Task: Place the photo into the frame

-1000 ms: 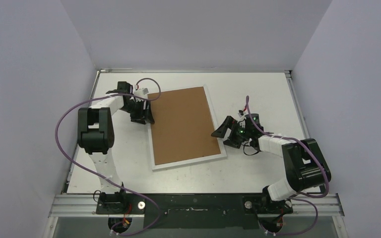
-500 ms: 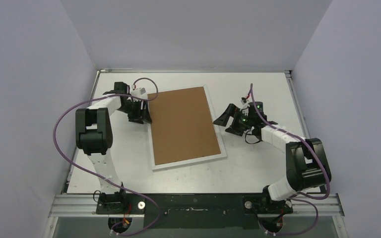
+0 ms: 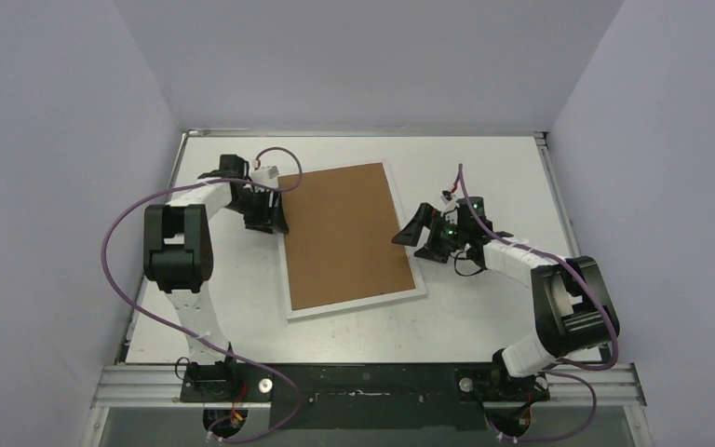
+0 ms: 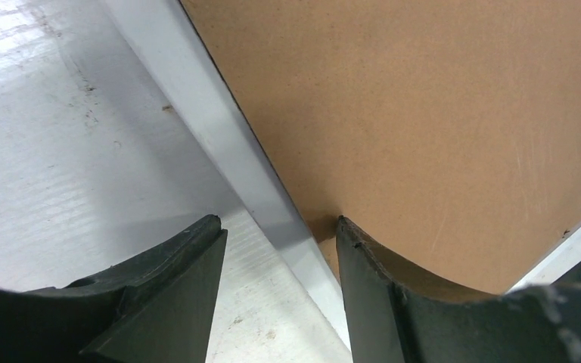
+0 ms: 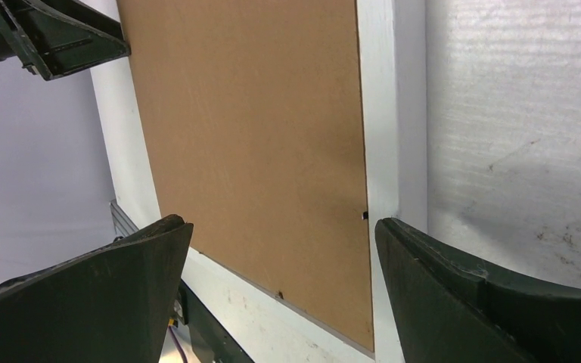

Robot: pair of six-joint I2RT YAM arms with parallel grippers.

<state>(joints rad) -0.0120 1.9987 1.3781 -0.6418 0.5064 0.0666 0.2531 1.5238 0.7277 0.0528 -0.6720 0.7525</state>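
1. Your large white rectangular picture frame (image 3: 346,237) lies flat on the white table (image 3: 484,168), back side up, so its brown board backing (image 4: 439,113) is what faces the cameras.
2. The sunset photo shows in none of the views. It may sit under that board, but you cannot confirm this, so treat its position as unknown.
3. Your left gripper (image 3: 270,216) is low at the frame's left long edge, near the far corner. Its fingers are parted with the frame's rim between them. In the left wrist view one tip is over bare table and the other over the board, with the white rim running through the gap. That straddle looks meant to steady or pinch the rim.
4. Your right gripper (image 3: 416,237) is at the opposite long edge, about midway along it. Its fingers are spread wide and hold nothing. The right wrist view has one tip over the rim and the other well in over the board.
5. With an arm on each side, the likely aim is to brace or lift the frame, perhaps to turn it or free the backing.
6. Mind the thin rim: an uneven pinch could skid the frame across the table.
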